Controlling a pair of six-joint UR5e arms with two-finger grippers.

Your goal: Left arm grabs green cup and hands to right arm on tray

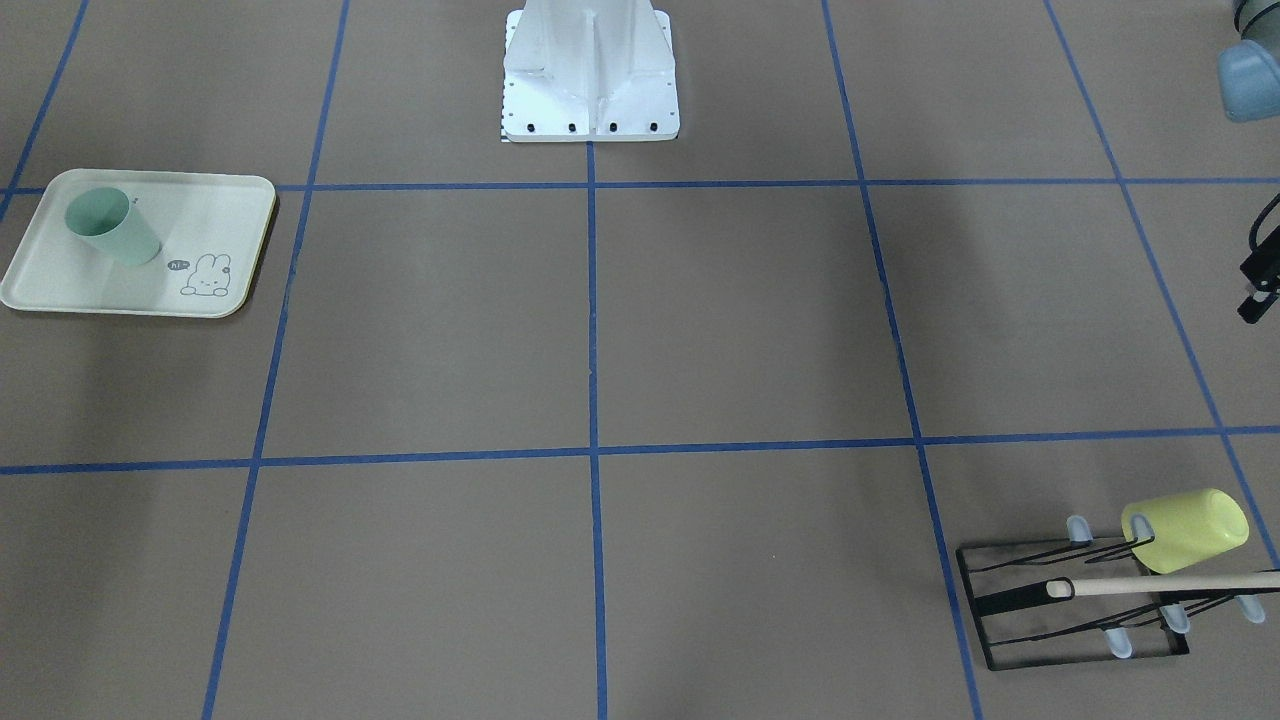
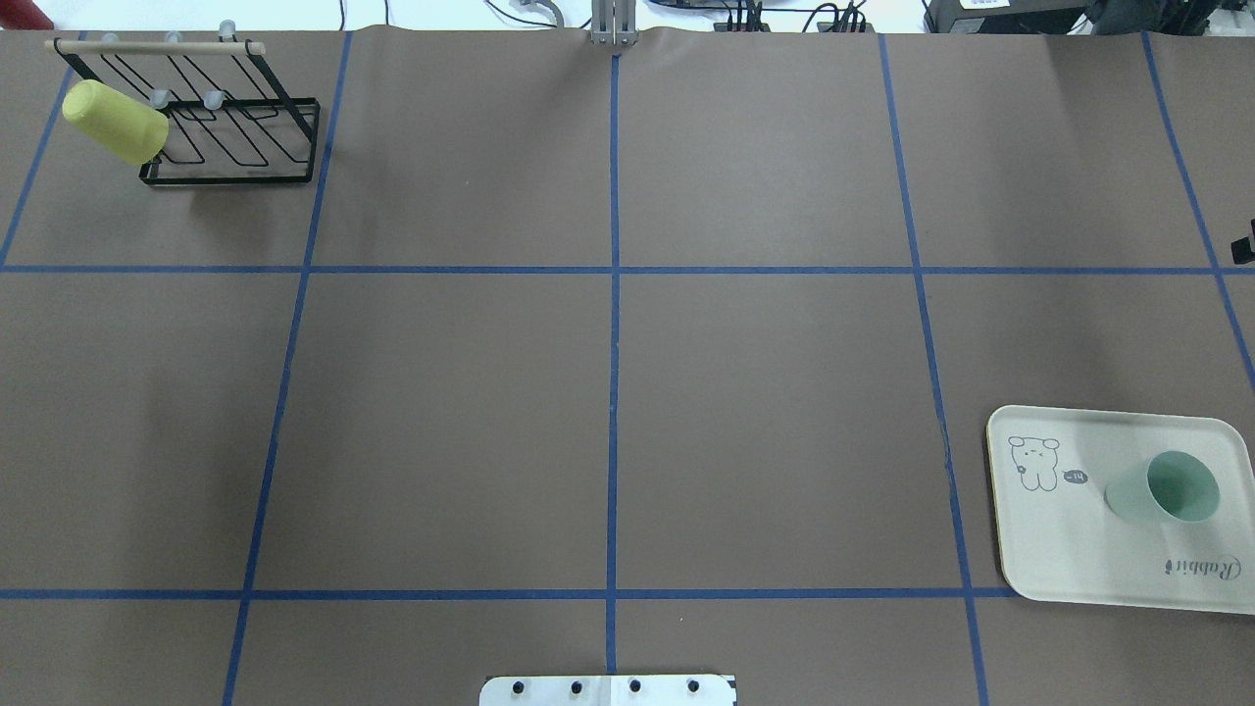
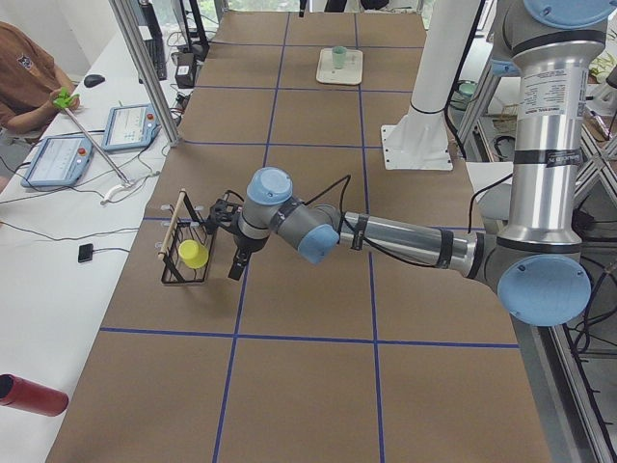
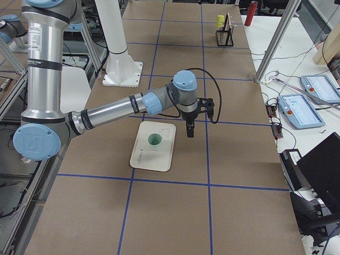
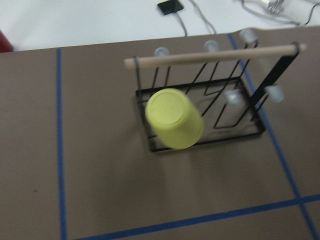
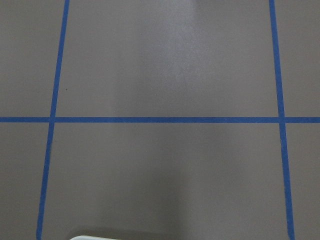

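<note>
At the left of the counter (image 2: 765, 412), our left tool (image 3: 235, 265) hangs beside the rack (image 2: 230, 180) bearing a yellow cup (image 2: 116, 123). Rightward, the green cup (image 2: 1137, 495) stands upright on the tray (image 2: 1079, 549), and the right tool (image 4: 189, 130) hangs just beside the tray. We cannot tell either tool's opening.

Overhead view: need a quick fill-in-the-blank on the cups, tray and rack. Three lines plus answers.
The green cup stands on the tray with its mouth facing ___.
The drawing printed on the tray shows a ___.
The rack holds just ___ cup, the yellow cup.
Missing words: up; rabbit; one.
</note>
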